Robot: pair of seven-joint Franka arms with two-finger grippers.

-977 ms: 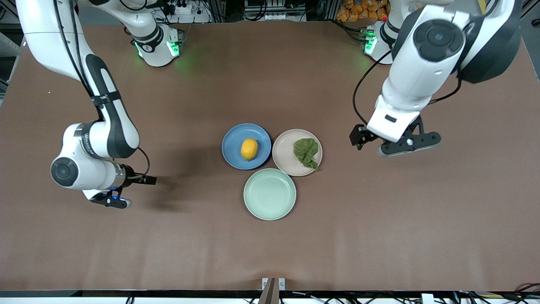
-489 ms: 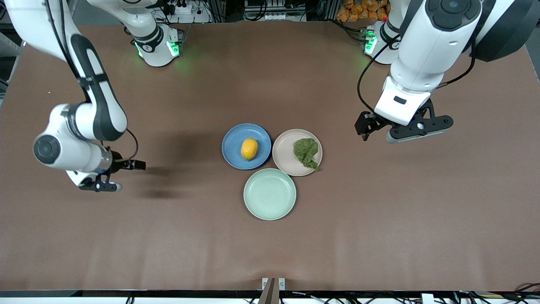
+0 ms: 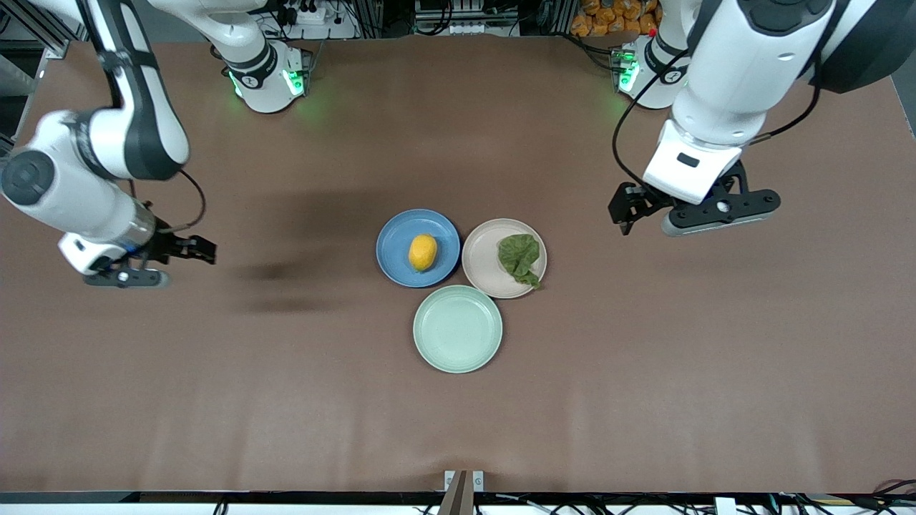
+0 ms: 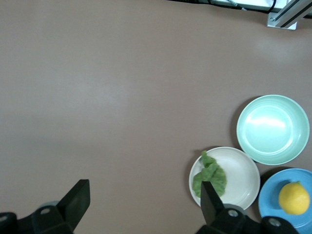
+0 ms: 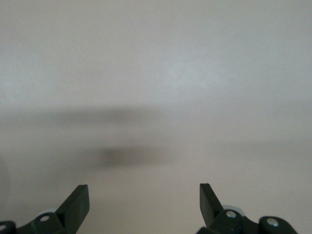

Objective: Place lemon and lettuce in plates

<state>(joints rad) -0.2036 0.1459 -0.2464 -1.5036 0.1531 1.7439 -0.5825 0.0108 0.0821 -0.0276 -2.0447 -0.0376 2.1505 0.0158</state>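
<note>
The yellow lemon (image 3: 423, 252) lies in the blue plate (image 3: 397, 239) at mid-table. Beside it, toward the left arm's end, the dark green lettuce (image 3: 520, 257) rests in the beige-pink plate (image 3: 483, 263). The left wrist view shows the lettuce (image 4: 209, 176) in the beige-pink plate (image 4: 241, 170) and the lemon (image 4: 294, 198) in the blue plate (image 4: 271, 194). My left gripper (image 3: 715, 218) hangs open and empty over bare table toward the left arm's end. My right gripper (image 3: 123, 276) hangs open and empty over bare table toward the right arm's end. Its wrist view shows only tabletop between the fingers (image 5: 75, 204).
A pale mint green plate (image 3: 458, 329) with nothing in it sits nearer the front camera, touching both other plates; the mint green plate (image 4: 273, 129) also appears in the left wrist view. Brown tabletop (image 3: 286, 400) spreads around the plates.
Both arms have risen and drawn away from the plates, each toward its own end of the table. Lemon, lettuce and plates have not moved.
</note>
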